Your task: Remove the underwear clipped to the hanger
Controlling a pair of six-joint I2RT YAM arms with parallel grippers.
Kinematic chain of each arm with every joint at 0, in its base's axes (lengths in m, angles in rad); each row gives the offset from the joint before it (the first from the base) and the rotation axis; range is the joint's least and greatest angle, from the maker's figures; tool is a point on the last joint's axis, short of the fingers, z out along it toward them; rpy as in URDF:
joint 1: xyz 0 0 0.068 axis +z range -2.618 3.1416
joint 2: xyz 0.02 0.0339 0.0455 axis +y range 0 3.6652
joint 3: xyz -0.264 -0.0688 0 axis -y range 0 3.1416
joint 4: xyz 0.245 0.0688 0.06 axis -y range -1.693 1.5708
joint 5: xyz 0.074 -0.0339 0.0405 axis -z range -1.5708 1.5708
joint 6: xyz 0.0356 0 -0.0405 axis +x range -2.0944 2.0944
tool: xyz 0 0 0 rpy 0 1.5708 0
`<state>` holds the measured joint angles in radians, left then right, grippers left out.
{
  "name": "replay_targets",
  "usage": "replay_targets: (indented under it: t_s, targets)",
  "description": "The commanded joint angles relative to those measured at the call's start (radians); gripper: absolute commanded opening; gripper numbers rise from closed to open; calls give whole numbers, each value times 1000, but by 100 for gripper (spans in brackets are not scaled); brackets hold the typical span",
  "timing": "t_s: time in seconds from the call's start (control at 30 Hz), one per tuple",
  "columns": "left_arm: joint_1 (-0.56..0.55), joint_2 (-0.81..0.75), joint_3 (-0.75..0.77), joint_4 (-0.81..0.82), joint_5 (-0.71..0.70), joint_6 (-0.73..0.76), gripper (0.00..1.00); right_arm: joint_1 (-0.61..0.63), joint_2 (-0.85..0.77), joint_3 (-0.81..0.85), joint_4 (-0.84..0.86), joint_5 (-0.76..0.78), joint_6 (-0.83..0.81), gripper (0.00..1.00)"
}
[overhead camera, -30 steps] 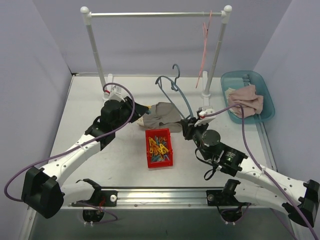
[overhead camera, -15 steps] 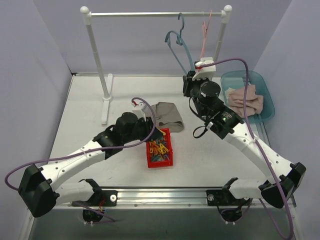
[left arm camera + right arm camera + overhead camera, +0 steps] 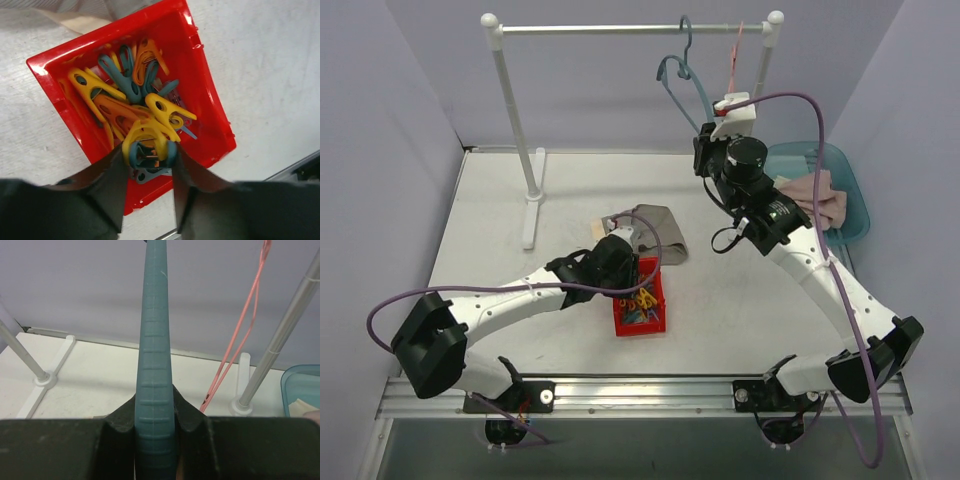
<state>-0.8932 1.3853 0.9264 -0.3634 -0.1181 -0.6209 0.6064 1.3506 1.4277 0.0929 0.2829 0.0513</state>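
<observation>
The grey-brown underwear (image 3: pixel 657 227) lies flat on the table, off the hanger; its edge shows at the top of the left wrist view (image 3: pixel 112 6). My right gripper (image 3: pixel 703 156) is shut on the teal hanger (image 3: pixel 672 76) and holds it up with its hook at the rail (image 3: pixel 620 28). In the right wrist view the hanger's ribbed arm (image 3: pixel 154 340) stands between the jaws of that gripper (image 3: pixel 154 412). My left gripper (image 3: pixel 632 283) hovers over the red bin (image 3: pixel 657 268), opening around a teal and yellow clip (image 3: pixel 150 149).
The red bin (image 3: pixel 210 120) holds several yellow, orange and teal clips. A pink hanger (image 3: pixel 732 58) hangs at the rail's right end. A teal basket (image 3: pixel 850 185) with pink cloth (image 3: pixel 815 198) stands at the far right. The rack's posts stand at the back.
My right arm has lifted the hanger up to the rail. My left arm has moved from beside the underwear to over the red bin. The underwear stays on the table.
</observation>
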Motion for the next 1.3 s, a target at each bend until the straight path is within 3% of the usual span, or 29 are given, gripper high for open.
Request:
replay_targets:
  t_s: [0.0, 0.03, 0.17, 0.47, 0.73, 0.77, 0.8, 0.87, 0.9, 0.93, 0.97, 1.17, 1.27]
  targets:
    - [-3, 27, 87, -17, -49, 24, 47, -28, 13, 92, 28, -54, -2, 0]
    - [-4, 27, 91, -25, -52, 21, 66, -48, 27, 103, 28, -63, -1, 0]
    - [-19, -12, 91, -22, -80, 1, 95, -92, 62, 149, 27, -108, 4, 0]
    - [-32, -149, 77, -55, -115, -45, 94, -160, 130, 169, 11, -171, 53, 0]
    - [-32, -321, 60, -78, -216, -66, 94, -117, 1, 31, -4, -185, 79, 0]
    - [-32, -336, 57, -77, -241, -63, 94, -105, -17, 14, -15, -182, 76, 12]
    - [-30, -362, 57, -78, -255, -60, 94, -91, -36, 2, -25, -154, 74, 45]
    - [-29, -384, 65, -83, -287, -50, 94, -28, -83, -33, -68, -120, 65, 65]
    - [-27, -399, 65, -86, -296, -46, 94, -5, -112, -44, -84, -81, 67, 84]
    - [-24, -407, 68, -91, -305, -46, 94, 13, -128, -77, -88, -65, 71, 94]
    - [-23, -413, 71, -92, -313, -40, 94, 48, -142, -91, -134, -54, 81, 100]
    - [43, -469, 43, -92, -293, -43, 94, 185, -214, -237, -255, 44, 191, 100]
    - [105, -482, 23, -78, -234, -43, 94, 236, -154, -247, -278, 70, 219, 100]
